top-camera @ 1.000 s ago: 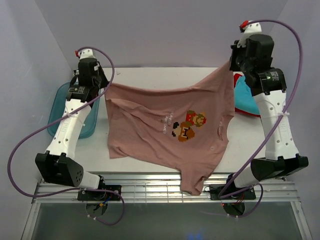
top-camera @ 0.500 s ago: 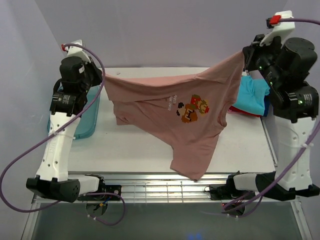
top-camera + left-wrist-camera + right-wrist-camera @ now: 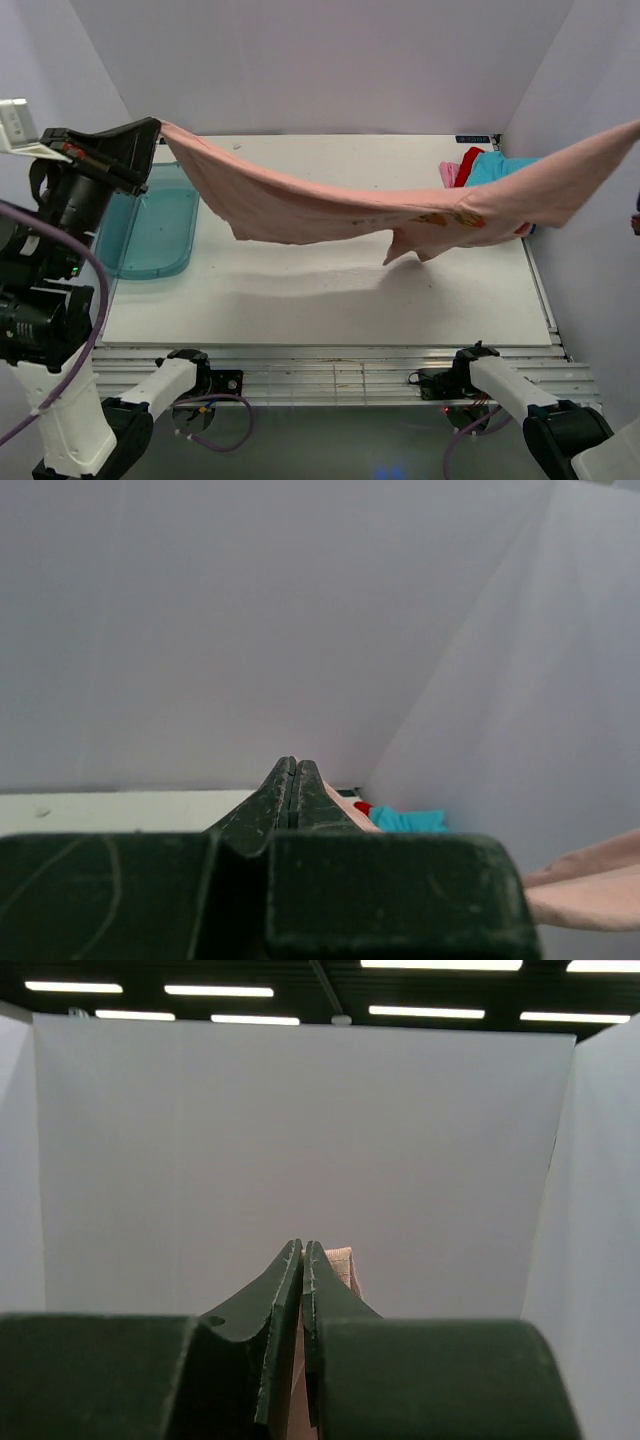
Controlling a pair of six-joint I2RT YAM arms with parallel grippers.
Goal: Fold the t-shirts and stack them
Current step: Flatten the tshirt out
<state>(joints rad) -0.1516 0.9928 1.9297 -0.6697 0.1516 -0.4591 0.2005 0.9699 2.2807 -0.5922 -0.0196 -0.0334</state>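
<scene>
Above the table [image 3: 300,290], the dusty-pink t-shirt [image 3: 330,210] hangs in the air as a long sagging band. In the top view it runs from 10 o'clock out past the frame edge at 3 o'clock, clear of the tabletop, with 1 loose flap drooping right of its middle.

It is light, limp cloth, I judge. It will sag and swing wherever it is not held, and a thin pinch of hem could slip under tension. The best hold is likely a bunched corner or seam at each end, so that the 2 grips keep it spread.

The left gripper [image 3: 152,128], at 10 o'clock, has its jaws pressed together on 1 end of the shirt, and the wrist view shows pink cloth beside the fingers [image 3: 310,785]. The right gripper [image 3: 302,1250] is out of the top view. Its own camera shows the jaws together, with a strip of pink cloth clamped between them.

The pile of other tees [image 3: 485,165], red and turquoise, lies at 2 o'clock. The teal tray [image 3: 150,225] sits at 9 o'clock.
</scene>
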